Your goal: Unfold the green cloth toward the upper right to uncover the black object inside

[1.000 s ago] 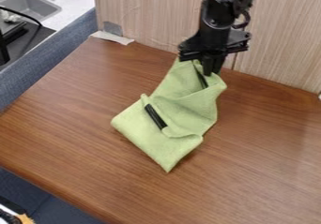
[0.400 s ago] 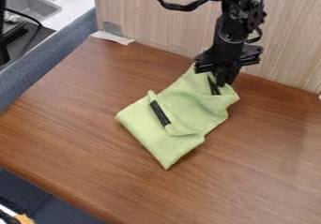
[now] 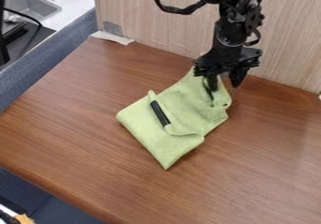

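the hand (image 3: 224, 81) is released, its fingers parted at the far end of the folded green cloth (image 3: 186, 107), near the desk's (image 3: 94, 124) back edge and the pale panel (image 3: 150, 21). a black stick (image 3: 160, 113) lies in the cloth's fold. wood stretches from cloth to front edge.

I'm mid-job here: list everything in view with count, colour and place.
cloth: 1, green, folded, mid-table
stick-like piece: 1, black, in the cloth's fold
table: 1, brown, centre
panel: 1, pale, behind table
flat strip: 1, white, table's far left corner
counter: 1, white, upper left
sink: 1, grey, in counter
divider: 1, blue, left of table
gripper: 1, black, open at cloth's far end
arm: 1, black, from top edge
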Robot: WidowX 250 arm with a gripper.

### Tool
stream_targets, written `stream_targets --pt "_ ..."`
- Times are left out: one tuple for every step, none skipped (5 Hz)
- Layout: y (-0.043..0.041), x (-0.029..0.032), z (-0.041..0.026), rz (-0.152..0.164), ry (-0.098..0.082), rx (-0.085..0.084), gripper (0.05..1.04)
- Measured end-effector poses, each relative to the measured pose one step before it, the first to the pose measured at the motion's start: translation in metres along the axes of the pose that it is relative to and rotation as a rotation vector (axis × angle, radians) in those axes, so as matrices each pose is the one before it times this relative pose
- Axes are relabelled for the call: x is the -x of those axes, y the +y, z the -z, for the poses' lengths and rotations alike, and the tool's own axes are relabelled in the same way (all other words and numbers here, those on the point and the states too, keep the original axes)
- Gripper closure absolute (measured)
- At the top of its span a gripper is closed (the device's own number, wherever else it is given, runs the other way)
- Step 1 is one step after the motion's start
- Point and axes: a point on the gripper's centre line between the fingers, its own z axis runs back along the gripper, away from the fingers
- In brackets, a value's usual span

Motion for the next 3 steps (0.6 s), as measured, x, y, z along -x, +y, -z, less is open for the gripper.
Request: stream_targets --pt "-0.00056 -0.00234 -0.00885 0.0050 -0.0138 0.0178 0.079" --pt "-0.00001 -0.00515 -0.01530 -0.0017 -0.0238 0.0282 0.077" --pt "0.00151 -0.00748 -0.01637 0.0028 -0.0303 0.0296 0.083"
